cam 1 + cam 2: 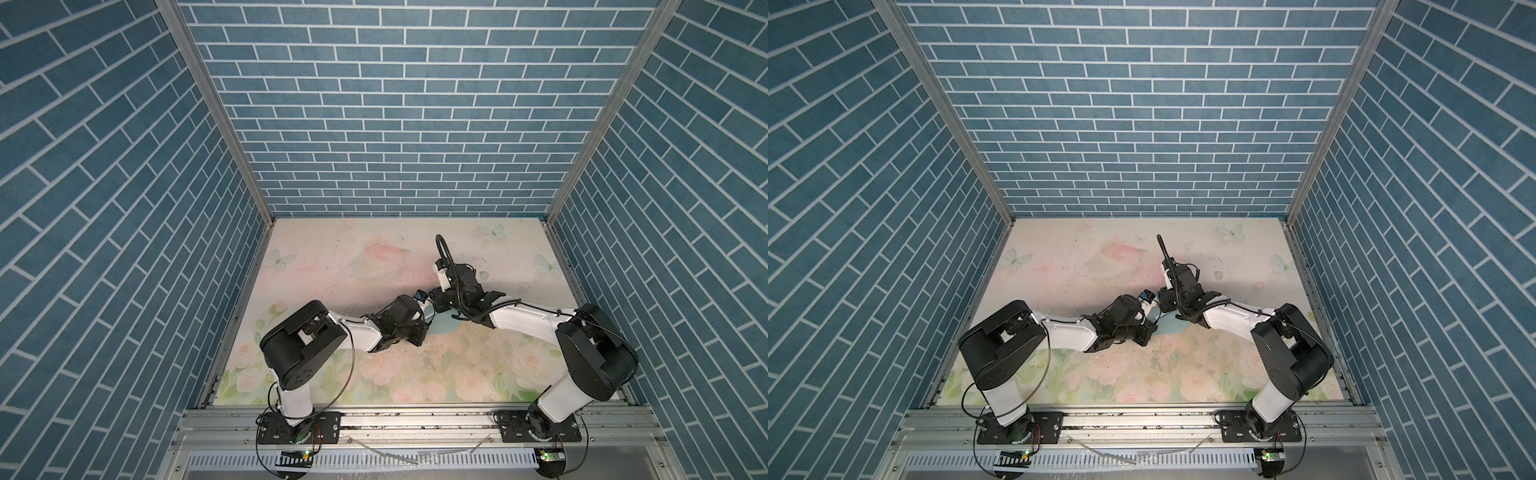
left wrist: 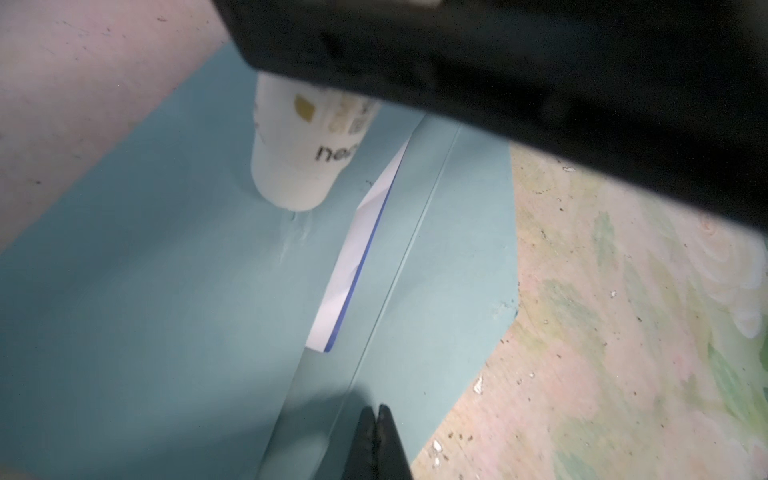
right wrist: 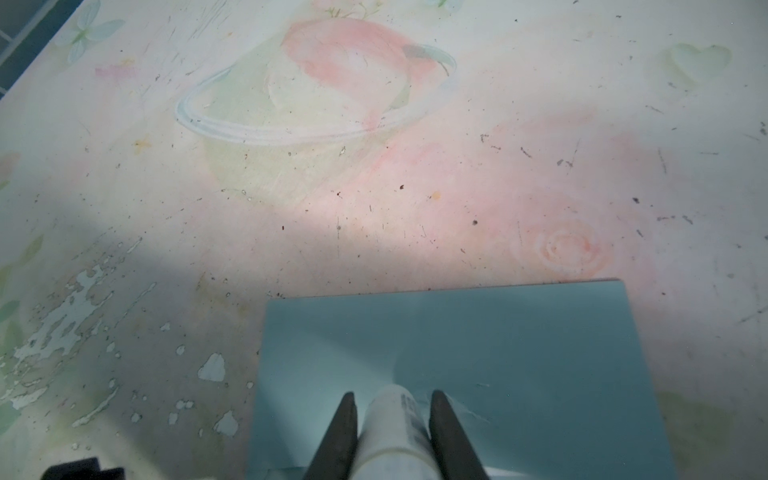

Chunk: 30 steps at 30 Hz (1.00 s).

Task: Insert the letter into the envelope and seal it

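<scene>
Thin, limp envelope (image 2: 166,311) flat on the table (image 3: 374,187), letter (image 2: 357,257) edge showing at its mouth: probably best pinned near the flap fold, where the closed left claw (image 2: 376,411) sits, while the right claw (image 3: 393,397) clamps a glue stick (image 3: 395,436).

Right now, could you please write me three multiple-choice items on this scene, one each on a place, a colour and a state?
1. Where is the tip of the glue stick? A on the envelope; B raised well above it; C lying flat beside it.
2. What colour is the envelope? A red; B teal; C yellow.
3. How is the left gripper? A wide open; B shut; C closed around the glue stick.
Answers: 1 A, the left wrist view shows the tip meeting the paper; 2 B, it is teal in both wrist views; 3 B, its fingertips meet with no gap.
</scene>
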{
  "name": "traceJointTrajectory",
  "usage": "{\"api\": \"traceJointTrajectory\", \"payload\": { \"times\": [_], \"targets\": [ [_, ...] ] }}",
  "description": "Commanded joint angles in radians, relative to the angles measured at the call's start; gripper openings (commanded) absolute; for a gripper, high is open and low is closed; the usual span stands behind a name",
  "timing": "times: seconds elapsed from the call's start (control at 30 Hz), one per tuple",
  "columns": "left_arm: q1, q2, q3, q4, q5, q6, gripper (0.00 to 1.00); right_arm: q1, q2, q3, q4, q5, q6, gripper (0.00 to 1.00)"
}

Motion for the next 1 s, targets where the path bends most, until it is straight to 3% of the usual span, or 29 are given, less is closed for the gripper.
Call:
{"api": "traceJointTrajectory", "payload": {
  "times": [0.0,0.97],
  "targets": [
    [-0.004,0.014,-0.022,-0.03,-0.026,-0.007,0.0,0.014,0.023,0.055,0.031,0.031,-0.056,0.0],
    [-0.002,0.05,-0.006,-0.073,-0.065,-0.044,0.0,0.039,0.096,0.074,-0.052,0.163,-0.16,0.0]
  ]
}}
